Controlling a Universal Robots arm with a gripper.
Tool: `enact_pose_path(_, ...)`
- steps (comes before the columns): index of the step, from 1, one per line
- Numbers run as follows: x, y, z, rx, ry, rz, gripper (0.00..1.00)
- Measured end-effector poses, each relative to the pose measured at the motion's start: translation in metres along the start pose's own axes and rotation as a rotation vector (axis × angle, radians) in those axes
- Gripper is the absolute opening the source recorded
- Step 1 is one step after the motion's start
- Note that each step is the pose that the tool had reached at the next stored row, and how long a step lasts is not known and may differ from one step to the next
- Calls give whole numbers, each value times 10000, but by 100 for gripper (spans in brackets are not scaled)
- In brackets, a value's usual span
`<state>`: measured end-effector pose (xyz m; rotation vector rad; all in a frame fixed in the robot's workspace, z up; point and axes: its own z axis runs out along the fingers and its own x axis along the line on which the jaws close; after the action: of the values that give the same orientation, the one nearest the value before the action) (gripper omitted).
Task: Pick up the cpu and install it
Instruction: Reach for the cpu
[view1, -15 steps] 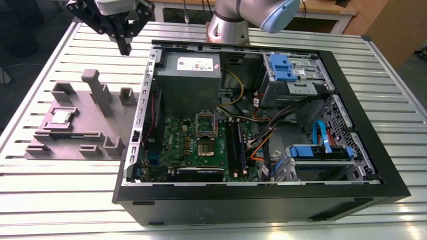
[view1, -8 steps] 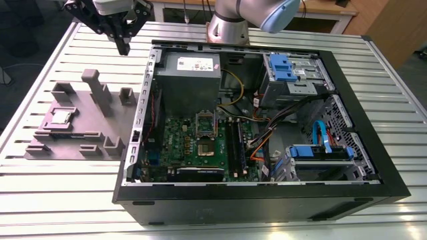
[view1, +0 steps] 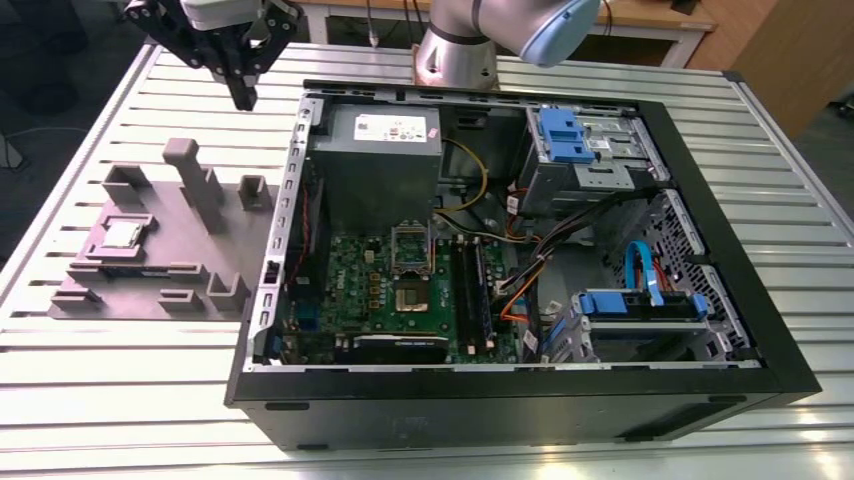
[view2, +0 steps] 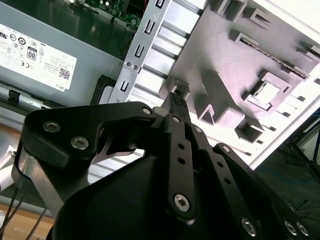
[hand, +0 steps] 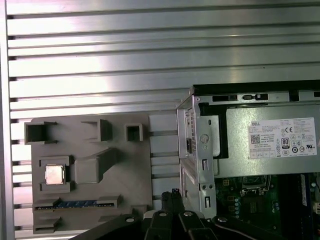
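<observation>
The cpu (view1: 123, 233) is a small silver square lying flat in a recess of the grey holder block (view1: 160, 270), at the exterior view's left, beside the open computer case (view1: 534, 400). In both wrist views the cpu (view2: 269, 91) (hand: 54, 174) rests untouched in that recess. My gripper (view1: 244, 97) hangs high above the table between the block's far end and the case's corner, well away from the cpu. Its black fingers (view2: 176, 100) are shut with nothing between them. The green motherboard (view1: 374, 310) lies in the case floor with a square socket (view1: 408, 296) near its middle.
A grey power-supply box (view1: 378, 150) fills the case's far corner next to the gripper. Blue drive caddies (view1: 577, 135) (view1: 641, 305) and loose cables (view1: 521, 290) lie further right. Tall posts (view1: 200, 185) rise from the holder block. The arm's base (view1: 461, 50) stands behind the case on the slatted table (view1: 134, 420).
</observation>
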<state>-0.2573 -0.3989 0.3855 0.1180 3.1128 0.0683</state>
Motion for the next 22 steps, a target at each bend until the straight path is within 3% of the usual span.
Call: enact_pose_path(22,72,-5,1,-1,0,0,10)
